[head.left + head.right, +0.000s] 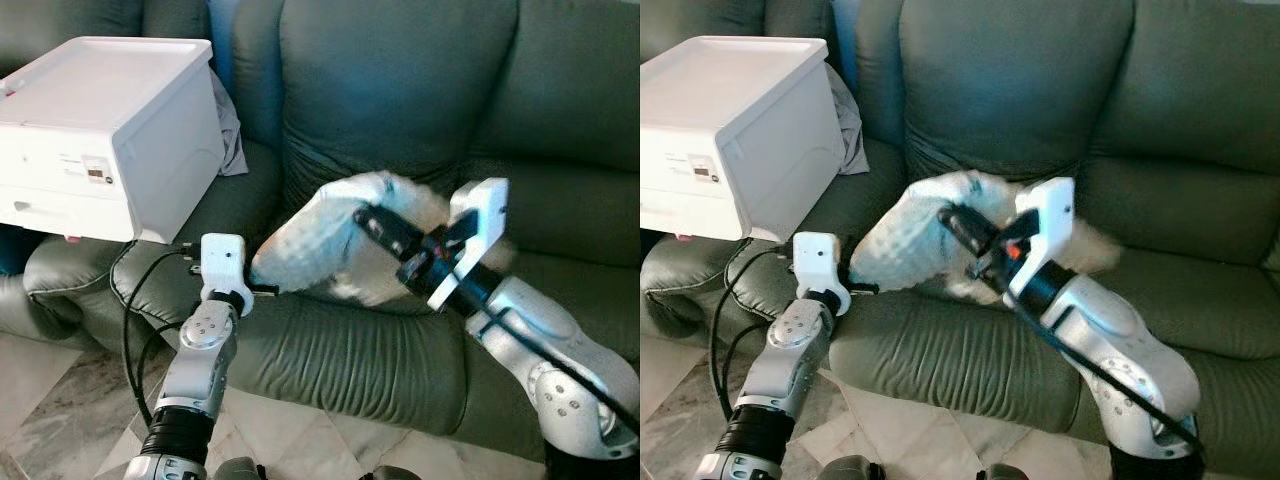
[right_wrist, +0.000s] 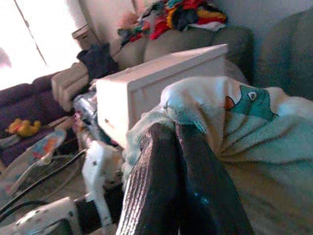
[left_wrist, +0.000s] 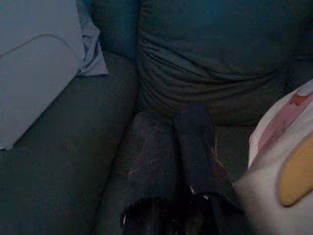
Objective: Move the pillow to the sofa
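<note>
Right wrist view has the right tool with its two fingers pressed together on a fold of the pillow, a thin pinch of fabric rather than the body. In the head views the pillow is held up over the sofa seat, near the front edge, with the left tool at its lower corner; in the left wrist view those fingers lie together and seem to grip nothing. The likely trouble: if the right arm pulls away before letting go, the pinched fold could drag the pillow forward away from the seat. The white box on the sofa arm sits close enough for a swinging left arm to knock.
</note>
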Robot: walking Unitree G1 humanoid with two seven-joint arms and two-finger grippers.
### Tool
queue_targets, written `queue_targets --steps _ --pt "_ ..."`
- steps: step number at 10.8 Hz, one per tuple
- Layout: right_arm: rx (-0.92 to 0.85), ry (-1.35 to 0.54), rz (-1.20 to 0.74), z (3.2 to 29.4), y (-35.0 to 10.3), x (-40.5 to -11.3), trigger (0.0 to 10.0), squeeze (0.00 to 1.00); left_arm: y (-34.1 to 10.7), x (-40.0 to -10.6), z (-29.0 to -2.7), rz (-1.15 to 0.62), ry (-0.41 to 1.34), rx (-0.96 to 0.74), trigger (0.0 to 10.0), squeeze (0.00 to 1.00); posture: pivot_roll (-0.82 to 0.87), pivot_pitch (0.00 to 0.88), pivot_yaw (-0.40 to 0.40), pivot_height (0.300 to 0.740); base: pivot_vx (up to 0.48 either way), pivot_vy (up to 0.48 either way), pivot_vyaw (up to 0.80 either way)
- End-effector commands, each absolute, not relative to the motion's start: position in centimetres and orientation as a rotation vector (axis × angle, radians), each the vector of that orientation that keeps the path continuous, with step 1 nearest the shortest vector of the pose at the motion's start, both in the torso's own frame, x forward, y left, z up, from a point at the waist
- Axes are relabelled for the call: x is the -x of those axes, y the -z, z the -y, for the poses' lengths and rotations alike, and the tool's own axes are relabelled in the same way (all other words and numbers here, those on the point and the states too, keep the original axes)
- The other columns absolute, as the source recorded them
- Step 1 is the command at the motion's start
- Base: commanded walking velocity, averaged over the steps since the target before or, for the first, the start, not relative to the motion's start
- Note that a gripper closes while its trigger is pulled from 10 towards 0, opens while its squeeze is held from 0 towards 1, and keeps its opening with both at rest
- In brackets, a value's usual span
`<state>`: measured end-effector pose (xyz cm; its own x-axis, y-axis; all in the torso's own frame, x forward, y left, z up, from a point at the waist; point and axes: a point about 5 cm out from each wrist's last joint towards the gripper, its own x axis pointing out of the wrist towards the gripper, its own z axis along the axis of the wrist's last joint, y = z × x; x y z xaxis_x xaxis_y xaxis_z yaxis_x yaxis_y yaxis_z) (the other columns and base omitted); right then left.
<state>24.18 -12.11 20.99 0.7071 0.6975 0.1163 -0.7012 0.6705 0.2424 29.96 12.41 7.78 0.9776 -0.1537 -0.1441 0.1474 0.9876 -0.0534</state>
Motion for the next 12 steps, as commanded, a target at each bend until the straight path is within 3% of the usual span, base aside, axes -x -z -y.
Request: queue_targets --steps 1,5,7,11,12 --pt "-0.288 -0.75 0.043 12.9 -21.2 -24.5 10.0 0.0 -7.8 -30.1 -12.5 -0.153 0.162 0.044 10.0 0.0 -0.09 0.0 0.021 0.74 0.0 0.0 0.0" --pt "-0.218 -0.454 -0.066 16.1 -16.1 -26.5 10.0 0.0 -7.5 -29.5 -12.4 -0.18 0.194 0.043 10.0 0.0 -0.08 0.0 0.033 0.74 0.0 0.0 0.0" --pt "-0.181 -0.427 -0.091 15.3 -14.2 -26.6 10.0 0.0 -7.5 -29.1 -12.6 -0.192 0.206 0.04 10.0 0.0 -0.06 0.0 0.03 0.74 0.0 0.0 0.0" --pt "0.199 -0.326 -0.106 15.9 -10.9 -26.7 10.0 0.0 -7.8 -28.1 -12.5 -0.222 0.228 0.027 10.0 0.0 -0.02 0.0 0.04 0.74 0.0 0.0 0.0" --pt "0.112 -0.318 -0.141 15.4 -10.1 -26.7 10.0 0.0 -7.4 -27.3 -12.5 -0.26 0.254 -0.002 10.0 0.0 -0.01 0.018 0.048 0.74 0.0 0.0 0.0"
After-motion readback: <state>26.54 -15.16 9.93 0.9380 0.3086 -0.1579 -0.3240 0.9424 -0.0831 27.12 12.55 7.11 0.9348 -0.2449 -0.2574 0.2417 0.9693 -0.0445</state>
